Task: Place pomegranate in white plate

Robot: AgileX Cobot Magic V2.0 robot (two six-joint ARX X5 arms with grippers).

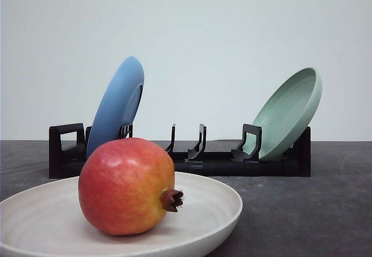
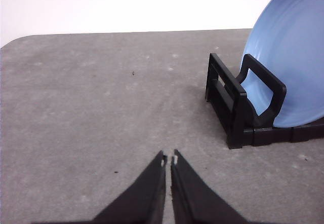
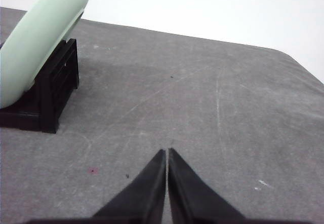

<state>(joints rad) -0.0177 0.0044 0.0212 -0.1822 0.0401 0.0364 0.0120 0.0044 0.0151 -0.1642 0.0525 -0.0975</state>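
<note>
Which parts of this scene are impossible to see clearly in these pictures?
- Front view: white plate near and left rim, cut by the picture edges.
- Front view: blue plate lower part and black rack left section, behind the pomegranate.
- Right wrist view: green plate, cut by the edge.

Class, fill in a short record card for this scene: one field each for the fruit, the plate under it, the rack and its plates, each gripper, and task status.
fruit: pomegranate, lying on its side, crown nub pointing right
plate under it: white plate, flat on the table
rack: black dish rack behind, holding a blue plate at its left end and a pale green plate at its right end, both leaning
left gripper: shut, holding nothing
right gripper: shut, holding nothing
task status: pomegranate already in the white plate
</note>
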